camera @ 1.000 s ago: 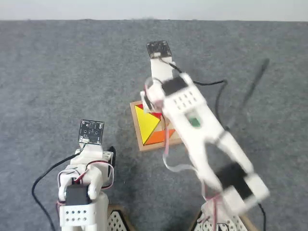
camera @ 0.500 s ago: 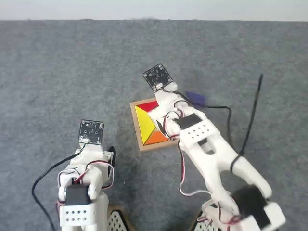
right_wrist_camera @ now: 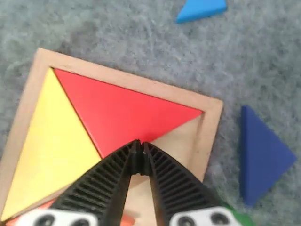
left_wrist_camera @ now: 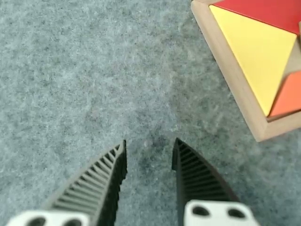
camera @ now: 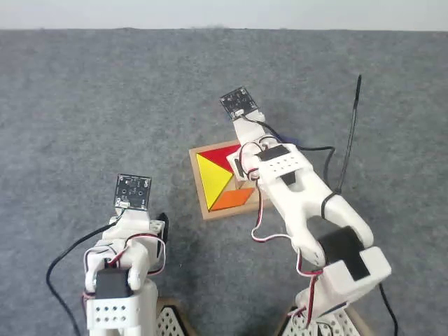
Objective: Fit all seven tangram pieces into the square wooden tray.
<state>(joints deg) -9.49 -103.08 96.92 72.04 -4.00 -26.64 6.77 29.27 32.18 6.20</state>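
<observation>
Fingers (right_wrist_camera: 113, 174) of the right gripper (right_wrist_camera: 140, 143) are pressed together and empty, tips apparently touching the red triangle (right_wrist_camera: 122, 113) inside the wooden tray (right_wrist_camera: 209, 136), beside the yellow triangle (right_wrist_camera: 51, 136). Past the tray's rim lie a dark blue triangle (right_wrist_camera: 261, 155) and, farther, a light blue piece (right_wrist_camera: 200, 9). The left gripper (left_wrist_camera: 148, 146) is spread partway, empty, over grey carpet (left_wrist_camera: 70, 70), with the tray ahead of its tips.

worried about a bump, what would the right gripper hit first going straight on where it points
Most likely the red triangle in the wooden tray, at its edge beside bare tray floor; how high the right gripper sits is unclear.
</observation>
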